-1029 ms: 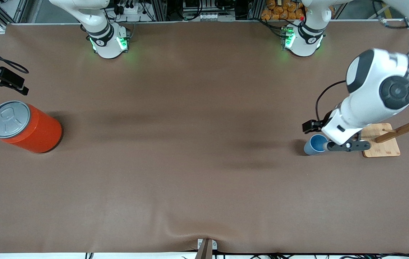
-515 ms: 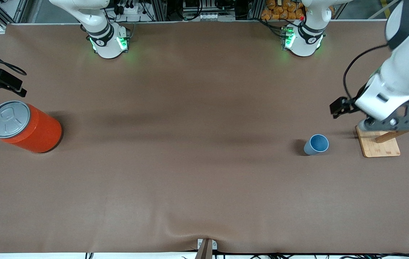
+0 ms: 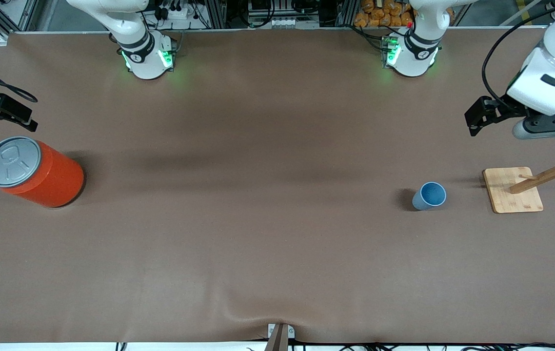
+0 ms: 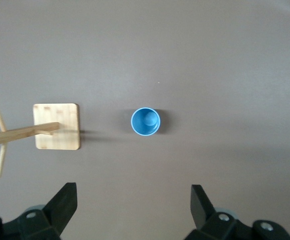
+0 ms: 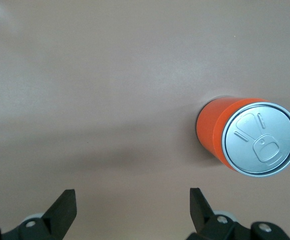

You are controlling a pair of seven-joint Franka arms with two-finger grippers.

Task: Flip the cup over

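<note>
I am holding my left gripper (image 4: 129, 210) wide apart and empty, high over the table's (image 3: 267, 234) left-arm end. The cup (image 3: 429, 195) is standing mouth-up beside the wooden rack (image 3: 512, 190), so I judge the flip done; backing off should stay clear of the rack. My right gripper (image 5: 129, 210) is waiting, fingers spread, over the brown cloth by the orange can (image 3: 33, 172).

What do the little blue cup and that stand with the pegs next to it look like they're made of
The cup looks like matte plastic: an even light blue with no gloss or glints, though coated metal can't be ruled out. The stand looks like unfinished pale wood, perhaps bamboo: faint grain lines run across its square base, and the post and pegs share that tan color.
</note>
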